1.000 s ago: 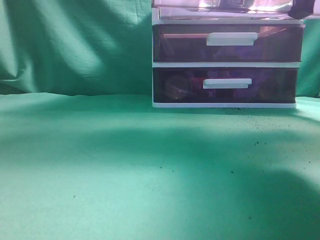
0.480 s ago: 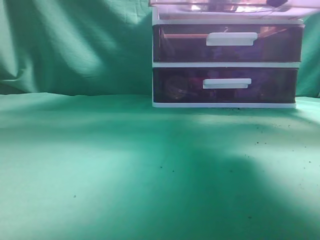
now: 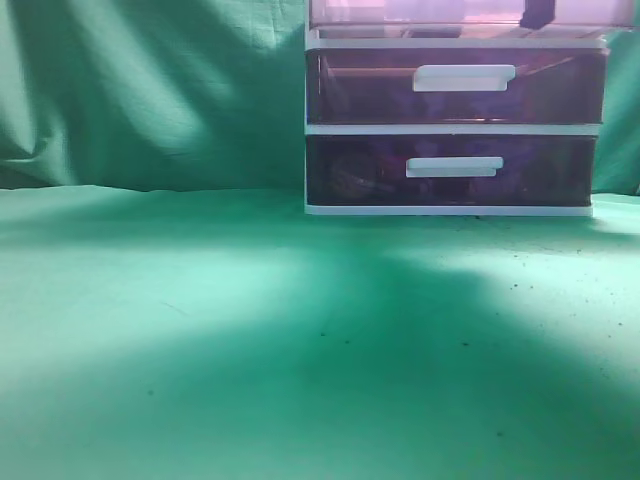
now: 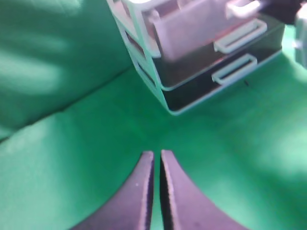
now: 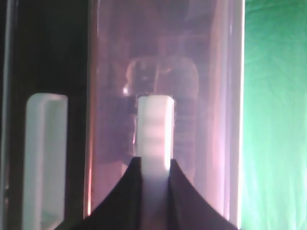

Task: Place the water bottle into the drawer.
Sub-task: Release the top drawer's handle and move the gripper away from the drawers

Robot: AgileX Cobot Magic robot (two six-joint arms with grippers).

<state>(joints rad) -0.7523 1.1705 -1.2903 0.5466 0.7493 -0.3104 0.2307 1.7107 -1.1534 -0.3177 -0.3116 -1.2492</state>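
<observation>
The drawer [image 3: 420, 12] is the pinkish top one of the white-framed unit, cut off by the exterior view's upper edge. In the left wrist view the drawer [image 4: 192, 26] sticks out from the frame. My right gripper [image 5: 154, 167] is shut on its white bar handle [image 5: 154, 129]; in the exterior view the gripper [image 3: 538, 12] is a dark shape at the drawer front. A blurred bottle-like shape [image 5: 160, 81], probably the water bottle, shows through the translucent front [image 5: 211, 96]. My left gripper [image 4: 157, 155] is shut and empty above the green cloth.
Two darker purple drawers [image 3: 360, 90] [image 3: 360, 170] with white handles sit closed below. Green cloth [image 3: 200, 330] covers the table and hangs as a backdrop [image 3: 150, 80]. The unit stands at the back right of the table.
The dark right gripper has moved left along the top drawer's front in the exterior view. The drawer front now looks smaller and farther back. The shadow on the cloth has shifted.
</observation>
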